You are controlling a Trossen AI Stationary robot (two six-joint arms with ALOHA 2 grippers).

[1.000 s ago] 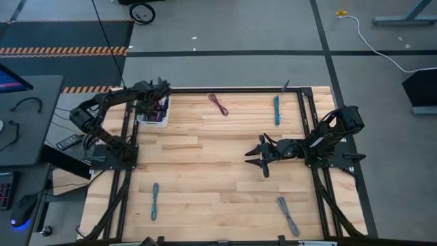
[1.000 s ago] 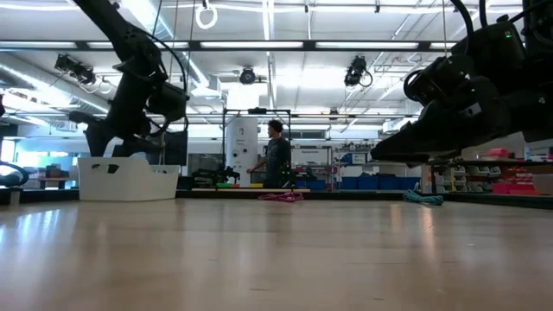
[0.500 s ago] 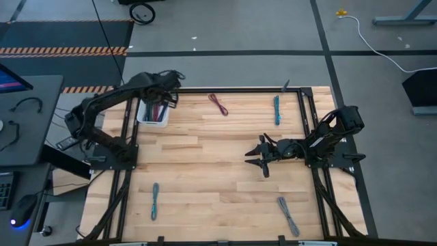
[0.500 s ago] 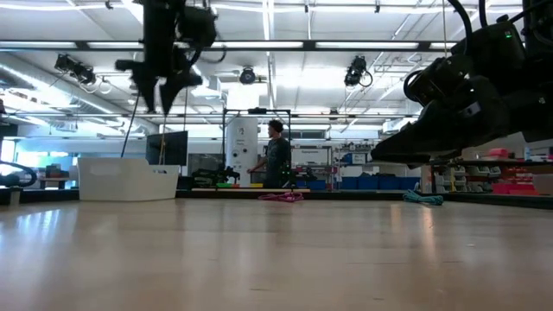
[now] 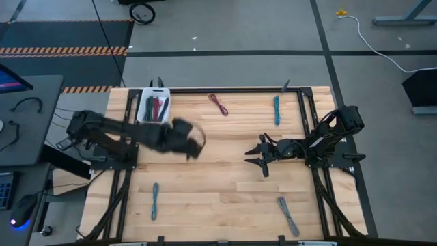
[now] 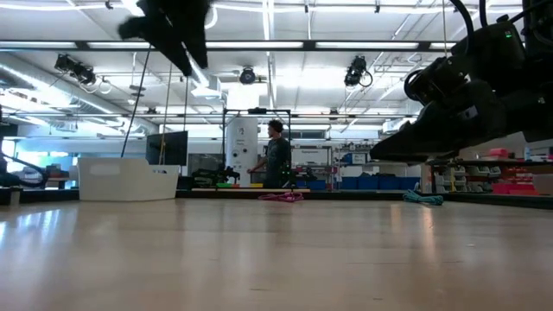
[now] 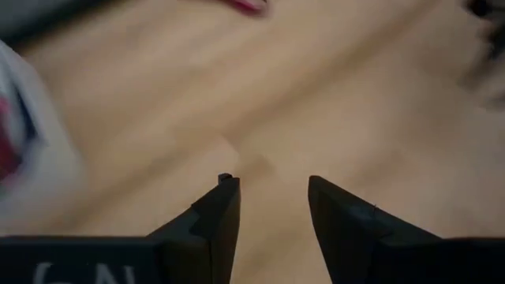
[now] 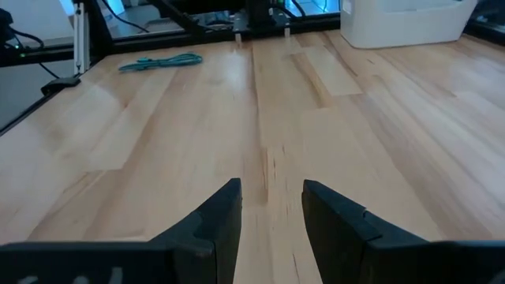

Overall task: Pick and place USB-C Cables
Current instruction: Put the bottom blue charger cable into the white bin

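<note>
White bin (image 5: 153,108) holding green, red and purple cables (image 5: 156,107), left gripper (image 5: 193,142) just beside it, parted, empty, right gripper (image 5: 255,156) farther off, parted, empty

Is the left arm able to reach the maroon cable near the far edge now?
Probably yes. The left hand is open and empty above bare wood, and nothing lies between it and the maroon cable; the white bin sits off to the side.
</note>
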